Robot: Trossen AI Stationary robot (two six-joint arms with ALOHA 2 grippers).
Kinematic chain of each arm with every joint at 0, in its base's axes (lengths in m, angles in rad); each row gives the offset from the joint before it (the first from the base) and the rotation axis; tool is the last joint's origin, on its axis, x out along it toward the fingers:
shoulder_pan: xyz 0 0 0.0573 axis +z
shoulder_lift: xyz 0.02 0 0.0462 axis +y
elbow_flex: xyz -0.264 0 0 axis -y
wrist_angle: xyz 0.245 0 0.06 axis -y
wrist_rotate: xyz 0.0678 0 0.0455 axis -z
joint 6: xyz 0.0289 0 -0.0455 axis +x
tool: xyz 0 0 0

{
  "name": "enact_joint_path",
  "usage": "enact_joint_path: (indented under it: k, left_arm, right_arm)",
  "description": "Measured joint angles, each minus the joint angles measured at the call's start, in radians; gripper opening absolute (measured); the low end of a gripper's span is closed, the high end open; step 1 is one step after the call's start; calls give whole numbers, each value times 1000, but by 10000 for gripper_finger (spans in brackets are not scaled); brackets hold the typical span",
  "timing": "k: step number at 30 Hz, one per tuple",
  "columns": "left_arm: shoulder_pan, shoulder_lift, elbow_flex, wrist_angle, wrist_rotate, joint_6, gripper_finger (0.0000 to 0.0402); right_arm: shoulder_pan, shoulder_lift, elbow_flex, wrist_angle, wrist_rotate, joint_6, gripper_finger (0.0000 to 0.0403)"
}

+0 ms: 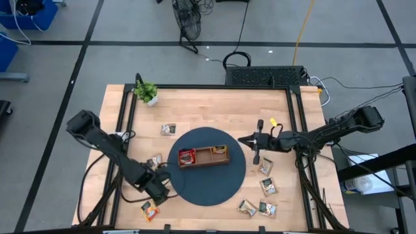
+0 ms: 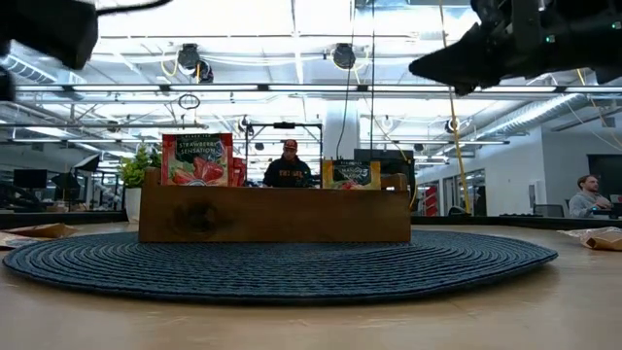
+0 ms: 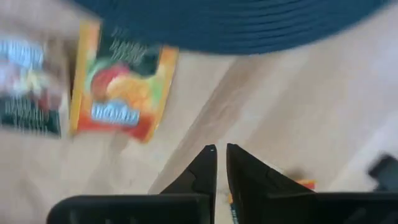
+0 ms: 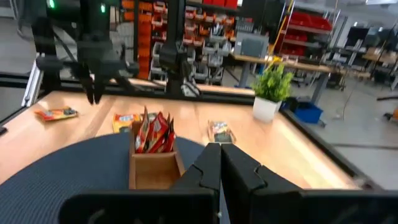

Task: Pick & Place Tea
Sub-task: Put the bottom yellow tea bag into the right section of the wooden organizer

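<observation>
I see the round blue mat [image 1: 211,182] carrying the wooden tray [image 1: 204,156]; my left gripper [image 1: 158,192] hangs off its near-left edge, fingers pinched nearly together, gripping nothing I can make out. The orange sachet [image 1: 150,210] lies just beside and below it, nearest this arm; the right gripper [image 1: 255,149], clenched empty, waits across the mat.

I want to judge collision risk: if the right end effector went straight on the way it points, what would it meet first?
Probably the wooden tray on the mat, its near end holding red sachets; depth is unclear.
</observation>
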Motion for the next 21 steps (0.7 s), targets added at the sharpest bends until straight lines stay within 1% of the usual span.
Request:
enact_joint_path:
  k: [2,5,6,8,10,12,14,15,17,19,21]
  left_arm:
    - [-8,13,0,39,68,-71,46]
    - [-43,27,0,227,200,-142,71]
    - [-61,30,0,295,225,-173,77]
    - [-101,37,2,377,245,-265,82]
    - [-140,54,3,388,281,-375,77]
    - [-189,72,0,354,317,-477,62]
    - [-232,90,-1,344,353,-548,43]
    - [-249,101,0,350,358,-566,33]
    - [-274,113,0,346,325,-572,14]
    - [-287,121,0,344,257,-564,5]
    - [-295,132,0,341,167,-551,10]
  right_arm:
    - [0,0,0,24,0,-21,0]
    - [0,0,0,29,0,-25,0]
    - [0,0,0,26,0,-24,0]
    - [0,0,0,25,-1,-20,0]
    - [0,5,0,26,-3,-19,0]
    - [0,6,0,21,-3,-4,0]
    - [0,9,0,26,-3,24,0]
    - [0,10,0,26,-3,35,0]
    - [0,10,0,25,-3,66,0]
    - [0,10,0,26,-3,99,0]
    - [1,10,0,27,-3,125,0]
